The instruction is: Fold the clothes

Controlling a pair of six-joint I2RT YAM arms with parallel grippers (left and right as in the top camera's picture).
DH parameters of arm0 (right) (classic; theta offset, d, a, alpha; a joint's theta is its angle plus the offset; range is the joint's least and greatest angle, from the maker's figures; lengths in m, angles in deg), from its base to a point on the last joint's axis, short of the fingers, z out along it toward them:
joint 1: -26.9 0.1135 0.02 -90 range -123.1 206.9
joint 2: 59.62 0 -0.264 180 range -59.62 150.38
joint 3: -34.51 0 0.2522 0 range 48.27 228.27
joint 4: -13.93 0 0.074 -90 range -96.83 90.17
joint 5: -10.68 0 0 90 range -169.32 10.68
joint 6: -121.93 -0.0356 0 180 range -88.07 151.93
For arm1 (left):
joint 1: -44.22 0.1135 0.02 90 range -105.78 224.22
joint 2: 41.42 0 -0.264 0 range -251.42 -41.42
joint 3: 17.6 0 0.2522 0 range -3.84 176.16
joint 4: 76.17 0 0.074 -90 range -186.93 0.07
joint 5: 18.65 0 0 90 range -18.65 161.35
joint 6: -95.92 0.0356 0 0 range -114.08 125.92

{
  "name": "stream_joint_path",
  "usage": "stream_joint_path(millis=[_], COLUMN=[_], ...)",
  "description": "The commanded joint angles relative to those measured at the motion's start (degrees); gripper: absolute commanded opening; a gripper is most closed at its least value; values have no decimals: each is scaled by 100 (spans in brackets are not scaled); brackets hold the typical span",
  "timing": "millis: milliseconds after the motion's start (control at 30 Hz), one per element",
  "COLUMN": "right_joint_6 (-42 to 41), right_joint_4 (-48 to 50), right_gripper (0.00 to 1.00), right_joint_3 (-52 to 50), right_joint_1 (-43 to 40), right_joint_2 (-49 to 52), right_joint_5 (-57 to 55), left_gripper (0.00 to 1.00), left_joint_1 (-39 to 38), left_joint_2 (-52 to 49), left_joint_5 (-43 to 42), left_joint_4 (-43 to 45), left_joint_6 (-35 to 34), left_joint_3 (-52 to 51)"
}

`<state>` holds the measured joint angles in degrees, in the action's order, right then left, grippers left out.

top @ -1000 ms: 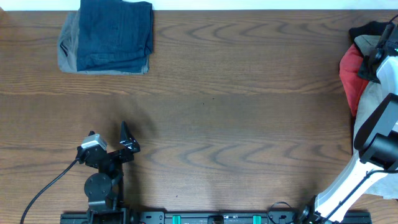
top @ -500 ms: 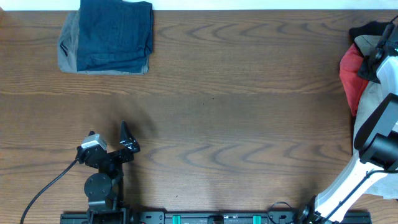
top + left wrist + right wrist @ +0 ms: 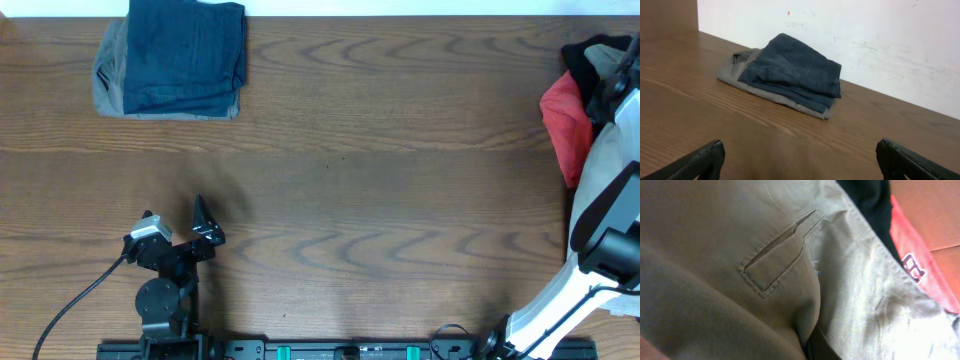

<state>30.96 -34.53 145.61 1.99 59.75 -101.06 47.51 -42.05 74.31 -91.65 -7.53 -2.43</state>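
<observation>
The left arm (image 3: pixel 160 270) was seen folded up small at the lower left of the overhead view. The left gripper (image 3: pixel 205 222) was pointed toward the top of the frame. In the left wrist view its two fingers (image 3: pixel 702 162) were spread wide apart at the lower corners, and nothing was held between them. Far ahead of them, folded blue jeans (image 3: pixel 790 70) were laid on a grey cloth (image 3: pixel 732 67) on the brown table (image 3: pixel 380 180).

The right arm (image 3: pixel 600 225) was stretched up along the right edge of the overhead view. The right gripper (image 3: pixel 612 85) was lifting trousers up from a heap of clothes at the upper right. The trousers (image 3: pixel 603 150) were touching a red cloth (image 3: pixel 562 125) and a black cloth (image 3: pixel 585 55). The right wrist view was filled by the pale trousers, with a sewn pocket (image 3: pixel 775 260) near the middle. Dark fingertips were shown there at the bottom centre, closed on the cloth.
</observation>
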Motion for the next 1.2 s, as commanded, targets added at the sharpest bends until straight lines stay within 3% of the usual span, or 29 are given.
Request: stream_joint_path(millis=[0,433,667,867,1167], right_joint_6=[-74,-459,-459,-546,-693], right_joint_4=[-17,-160,-85,-92,0], right_gripper=[1,1,1,1,1], right_joint_3=[7,7,7,7,4], right_joint_1=[-4,190,874,1939,4293], right_joint_2=[-275,-975,-1818,-1963,-1565], right_joint_5=[-74,-15,1051,1482,2129], left_gripper=[98,98,98,98,98], left_joint_1=[28,28,28,28,28], left_joint_2=[28,28,28,28,28], left_joint_5=[52,52,52,52,52], left_joint_4=[-205,-205,-205,-205,-205], left_joint_6=[76,76,76,76,74], left_joint_3=[-118,-118,-118,-118,-118])
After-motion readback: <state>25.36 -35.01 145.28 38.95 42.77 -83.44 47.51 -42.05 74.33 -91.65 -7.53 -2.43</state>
